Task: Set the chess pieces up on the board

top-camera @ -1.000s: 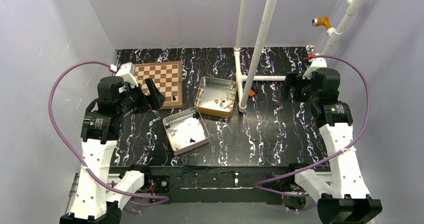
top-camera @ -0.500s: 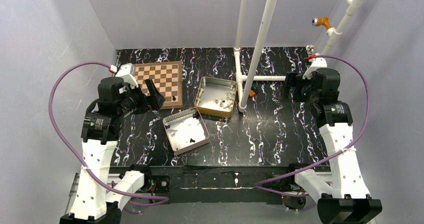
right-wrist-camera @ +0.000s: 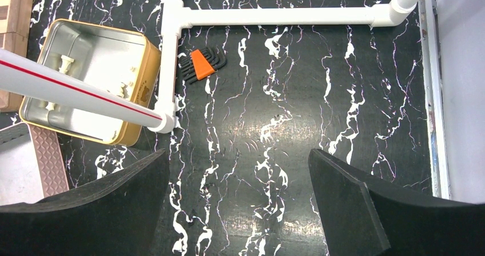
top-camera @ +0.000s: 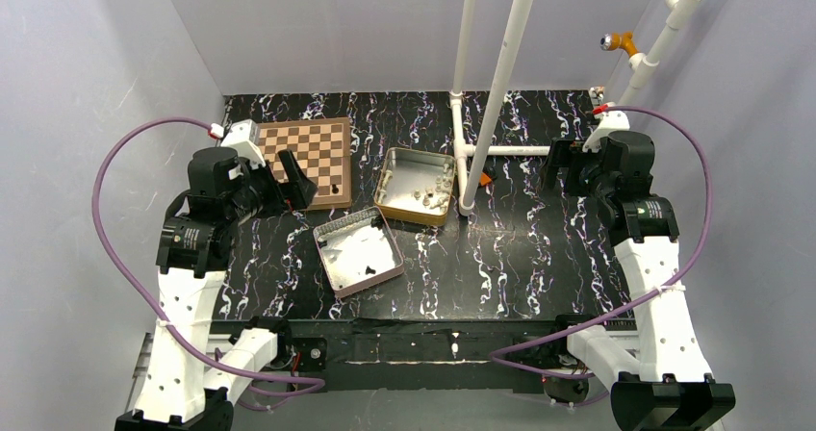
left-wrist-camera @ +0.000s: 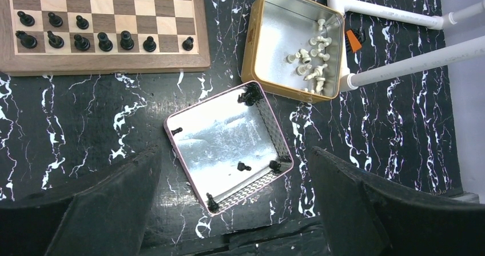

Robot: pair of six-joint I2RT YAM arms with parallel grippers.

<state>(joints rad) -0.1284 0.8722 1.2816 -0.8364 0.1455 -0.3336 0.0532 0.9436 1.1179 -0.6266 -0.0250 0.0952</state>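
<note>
- Chess pieces (left-wrist-camera: 80,39): black rows stand on the board (left-wrist-camera: 103,64) at 11 o'clock in the left wrist view; strays lie in the pink tin (left-wrist-camera: 223,139).
- Left gripper (left-wrist-camera: 234,156), jaws wide apart and empty, hovers over the tin; best to drop straight onto the lone pawn (left-wrist-camera: 244,166).
- Right gripper (right-wrist-camera: 237,159): spread, empty.

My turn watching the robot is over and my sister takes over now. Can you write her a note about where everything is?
Left tool: open, empty, hanging above the pink tin.
Right tool: open, empty, over the table by the white pipes.
Board: ten black pieces in view, standing in the two rows nearest the arms.
Pink tin: a few black pieces remain, some bunched in one corner.
Gold tin: white pieces, none on the board in view.
To do: move the rest onto the board.
</note>
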